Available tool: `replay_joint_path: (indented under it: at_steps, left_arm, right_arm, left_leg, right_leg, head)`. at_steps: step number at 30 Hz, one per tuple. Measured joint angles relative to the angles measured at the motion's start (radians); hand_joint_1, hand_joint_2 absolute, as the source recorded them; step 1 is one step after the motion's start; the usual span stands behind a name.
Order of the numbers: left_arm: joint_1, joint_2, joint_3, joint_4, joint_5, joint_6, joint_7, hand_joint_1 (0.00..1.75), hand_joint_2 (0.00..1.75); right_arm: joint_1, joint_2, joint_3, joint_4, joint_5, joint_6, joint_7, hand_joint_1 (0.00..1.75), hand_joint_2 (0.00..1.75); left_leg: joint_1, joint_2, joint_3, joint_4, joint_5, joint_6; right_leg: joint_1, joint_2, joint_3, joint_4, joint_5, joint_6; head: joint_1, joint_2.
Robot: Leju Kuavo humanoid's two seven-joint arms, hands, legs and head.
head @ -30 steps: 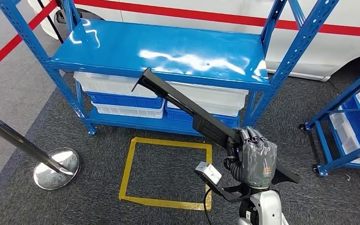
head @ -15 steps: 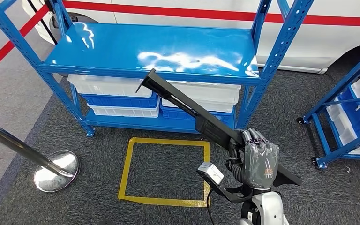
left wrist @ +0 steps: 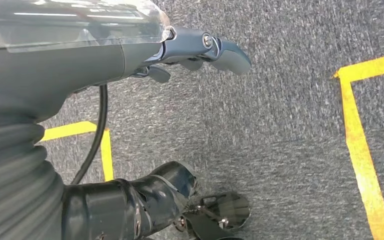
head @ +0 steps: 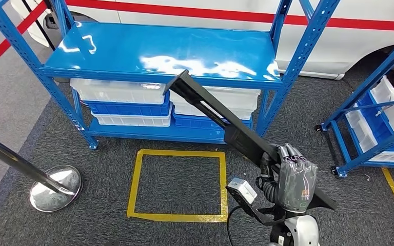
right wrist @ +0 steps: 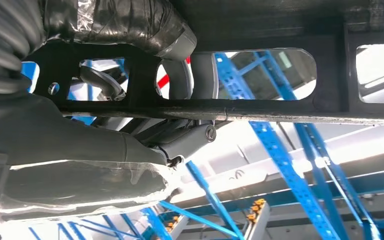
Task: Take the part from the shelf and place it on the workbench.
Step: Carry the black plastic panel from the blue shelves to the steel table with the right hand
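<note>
The part (head: 210, 110) is a long black bar with cut-out openings. My right hand (head: 295, 177) grips it near its lower end, low at the right of the head view. The bar slopes up and away, and its far tip lies in front of the front edge of the blue shelf board (head: 159, 51). In the right wrist view, fingers (right wrist: 180, 65) wrap over the bar (right wrist: 260, 107). My left hand (left wrist: 145, 125) hangs over grey carpet, with its thumb (left wrist: 220, 47) well apart from the dark fingers (left wrist: 155, 200) and nothing in it.
White bins (head: 118, 92) and blue bins sit under the shelf board. A yellow tape square (head: 133, 179) marks the carpet before the shelf. A chrome stanchion base (head: 51, 187) stands at the left, a second blue rack (head: 374, 123) at the right, and a white vehicle (head: 210, 10) behind.
The whole picture has shifted a little, so the camera has moved. My right hand keeps its hold on the part, and the part's far tip now lies further right along the shelf edge.
</note>
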Motion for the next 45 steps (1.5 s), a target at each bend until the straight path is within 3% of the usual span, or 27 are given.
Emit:
replay_joint_path:
  at_steps: [2,4,7,9,12,13,14,15,17,19,20,23,25,27,29,30,31,32,34,36,38,40,43,44,45]
  left_arm:
    - [-0.001,0.000,0.000,0.000,0.000,0.000,0.000,0.00,1.75]
    - [-0.001,0.000,0.000,0.000,0.000,0.001,0.001,0.00,1.75]
    - [-0.002,0.000,0.000,0.000,0.000,0.003,0.001,0.00,1.75]
    - [-0.002,0.000,0.000,0.000,0.000,0.004,0.001,0.00,1.75]
    - [-0.001,0.000,0.000,0.000,0.000,0.004,0.001,0.00,1.75]
    - [0.000,0.001,0.000,0.000,0.000,0.004,0.001,0.00,1.75]
    - [0.000,0.001,0.000,0.000,0.000,0.004,0.001,0.00,1.75]
    - [0.001,0.001,0.000,0.000,0.000,0.004,0.001,0.00,1.75]
    - [0.001,0.001,0.000,0.000,0.000,0.004,0.001,0.00,1.75]
    - [0.000,0.003,0.001,0.000,0.000,0.004,0.001,0.00,1.75]
    - [0.000,0.004,0.001,0.000,0.000,0.004,0.001,0.00,1.75]
    - [-0.001,0.003,0.002,0.000,0.000,0.004,0.001,0.00,1.75]
    - [-0.002,0.002,0.002,0.000,0.001,0.005,0.001,0.00,1.75]
    - [-0.001,0.002,0.002,0.000,0.001,0.005,0.001,0.00,1.75]
    - [0.001,0.002,0.002,0.000,0.001,0.005,0.001,0.00,1.75]
    - [0.002,0.002,0.003,0.000,0.001,0.005,0.001,0.00,1.75]
    - [0.001,0.002,0.003,0.000,0.001,0.005,0.001,0.00,1.75]
    - [0.001,0.002,0.003,0.000,0.001,0.005,0.001,0.00,1.75]
    - [0.000,0.002,0.003,0.000,0.001,0.006,0.001,0.00,1.75]
    - [-0.001,0.002,0.003,0.000,0.002,0.007,0.000,0.00,1.75]
    - [-0.001,0.002,0.003,0.000,0.003,0.007,-0.002,0.00,1.75]
    - [-0.002,0.002,0.003,0.000,0.003,0.007,-0.003,0.00,1.75]
    - [-0.001,0.002,0.004,0.000,0.003,0.007,-0.003,0.00,1.75]
    - [0.000,0.002,0.004,0.000,0.003,0.007,-0.003,0.00,1.75]
    - [0.001,0.002,0.004,0.000,0.003,0.007,-0.003,0.00,1.75]
  right_arm:
    - [0.005,0.000,-0.008,-0.006,-0.007,-0.002,-0.005,1.75,1.75]
    - [0.008,0.000,-0.013,-0.014,-0.013,-0.004,-0.009,1.75,1.75]
    - [0.017,0.000,-0.021,-0.021,-0.025,-0.010,-0.012,1.75,1.75]
    - [0.024,0.000,-0.027,-0.027,-0.029,-0.016,-0.015,1.75,1.75]
    - [0.033,0.000,-0.034,-0.035,-0.032,-0.023,-0.019,1.75,1.75]
    - [0.038,0.000,-0.036,-0.035,-0.032,-0.023,-0.019,1.75,1.75]
    - [0.042,0.000,-0.039,-0.035,-0.032,-0.023,-0.019,1.75,1.75]
    - [0.046,0.000,-0.041,-0.035,-0.032,-0.023,-0.019,1.75,1.75]
    - [0.049,0.000,-0.044,-0.037,-0.033,-0.023,-0.020,1.75,1.75]
    - [0.049,0.000,-0.045,-0.041,-0.033,-0.024,-0.021,1.75,1.75]
    - [0.050,0.000,-0.046,-0.043,-0.033,-0.024,-0.021,1.75,1.75]
    - [0.056,0.000,-0.047,-0.045,-0.033,-0.025,-0.021,1.75,1.75]
    - [0.059,-0.001,-0.049,-0.049,-0.034,-0.026,-0.021,1.75,1.75]
    - [0.060,-0.001,-0.051,-0.051,-0.036,-0.027,-0.022,1.75,1.75]
    - [0.063,-0.001,-0.052,-0.051,-0.040,-0.028,-0.023,1.75,1.75]
    - [0.066,-0.001,-0.053,-0.051,-0.043,-0.029,-0.025,1.75,1.75]
    - [0.068,-0.001,-0.055,-0.052,-0.048,-0.032,-0.029,1.75,1.75]
    - [0.070,-0.001,-0.057,-0.054,-0.054,-0.034,-0.033,1.75,1.75]
    - [0.072,-0.001,-0.061,-0.060,-0.064,-0.039,-0.043,1.75,1.75]
    - [0.075,-0.001,-0.063,-0.066,-0.070,-0.044,-0.053,1.75,1.75]
    - [0.079,-0.001,-0.066,-0.068,-0.074,-0.049,-0.063,1.75,1.75]
    - [0.081,0.000,-0.069,-0.071,-0.079,-0.052,-0.072,1.75,1.75]
    - [0.083,0.001,-0.071,-0.074,-0.083,-0.055,-0.080,1.75,1.75]
    - [0.084,0.001,-0.071,-0.074,-0.083,-0.055,-0.081,1.75,1.75]
    - [0.085,0.001,-0.071,-0.074,-0.084,-0.055,-0.081,1.75,1.75]
  left_leg:
    - [-0.002,0.005,-0.001,0.004,-0.001,-0.003]
    - [-0.006,0.009,-0.003,0.007,0.000,-0.011]
    - [-0.008,0.016,-0.007,0.006,0.002,-0.026]
    - [-0.007,0.007,-0.019,0.035,-0.025,-0.036]
    - [-0.003,-0.008,-0.092,0.213,-0.125,-0.047]
    - [-0.003,-0.009,-0.114,0.268,-0.145,-0.048]
    - [-0.002,-0.009,-0.121,0.290,-0.145,-0.049]
    - [-0.002,-0.010,-0.108,0.271,-0.125,-0.047]
    - [-0.003,-0.027,-0.039,0.139,-0.060,-0.038]
    - [-0.003,-0.052,0.017,0.026,-0.024,-0.029]
    - [-0.004,-0.060,0.026,0.005,-0.024,-0.027]
    - [-0.002,-0.044,0.027,-0.010,-0.014,-0.019]
    - [0.004,-0.027,0.028,-0.024,-0.002,-0.008]
    - [0.005,-0.011,0.025,-0.027,0.002,-0.003]
    - [0.005,0.006,0.021,-0.024,0.002,-0.003]
    - [0.005,0.014,0.020,-0.022,0.001,-0.004]
    - [0.005,0.022,0.019,-0.019,0.000,-0.006]
    - [0.005,0.028,0.019,-0.016,-0.003,-0.009]
    - [0.000,0.038,0.017,-0.007,-0.009,-0.019]
    - [-0.004,0.048,0.017,-0.003,-0.013,-0.029]
    - [-0.003,0.057,0.017,-0.003,-0.015,-0.040]
    - [0.001,0.034,0.003,0.033,-0.047,-0.051]
    - [0.002,-0.006,-0.077,0.218,-0.147,-0.056]
    - [0.002,-0.009,-0.101,0.272,-0.163,-0.055]
    - [0.001,-0.010,-0.111,0.292,-0.159,-0.053]
  right_leg:
    - [0.003,-0.014,0.078,-0.137,0.055,-0.008]
    - [0.009,-0.024,0.117,-0.220,0.074,-0.016]
    - [0.010,-0.017,0.113,-0.232,0.079,-0.028]
    - [0.004,-0.011,0.111,-0.239,0.087,-0.041]
    - [0.003,0.000,0.103,-0.241,0.095,-0.053]
    - [0.004,0.005,0.101,-0.240,0.096,-0.054]
    - [0.005,0.011,0.099,-0.238,0.097,-0.054]
    - [0.005,0.018,0.099,-0.237,0.097,-0.054]
    - [0.005,0.033,0.099,-0.233,0.098,-0.052]
    - [0.006,0.046,0.094,-0.228,0.100,-0.046]
    - [0.006,0.052,0.090,-0.228,0.103,-0.040]
    - [0.006,0.064,0.081,-0.228,0.109,-0.021]
    - [0.008,0.043,0.058,-0.182,0.074,-0.013]
    - [0.006,0.014,0.004,-0.063,0.007,-0.007]
    - [0.002,0.004,-0.037,0.034,-0.026,0.000]
    - [-0.001,0.001,-0.034,0.033,-0.015,0.002]
    - [-0.003,-0.004,-0.010,-0.008,0.012,0.003]
    - [-0.005,-0.015,0.027,-0.076,0.045,0.003]
    - [-0.001,-0.044,0.088,-0.194,0.082,-0.003]
    - [0.005,-0.051,0.099,-0.225,0.082,-0.013]
    - [0.005,-0.034,0.095,-0.228,0.087,-0.025]
    - [0.002,-0.019,0.094,-0.232,0.094,-0.039]
    - [0.003,0.007,0.090,-0.233,0.099,-0.051]
    - [0.005,0.018,0.089,-0.233,0.099,-0.052]
    - [0.007,0.030,0.088,-0.232,0.100,-0.052]
  head:
    - [0.000,0.000]
    - [0.000,0.000]
    - [0.000,0.000]
    - [0.000,0.000]
    - [-0.001,0.000]
    - [-0.001,0.000]
    - [-0.001,0.000]
    - [-0.001,0.000]
    - [-0.001,0.000]
    - [-0.001,0.000]
    - [0.000,0.000]
    - [0.000,0.000]
    - [0.001,0.000]
    - [0.002,0.000]
    - [0.002,0.000]
    - [0.002,0.000]
    - [0.002,0.000]
    - [0.002,0.000]
    - [0.002,0.000]
    - [0.002,0.000]
    - [0.002,0.000]
    - [0.002,0.000]
    - [0.001,0.000]
    - [0.001,0.000]
    - [0.002,0.000]
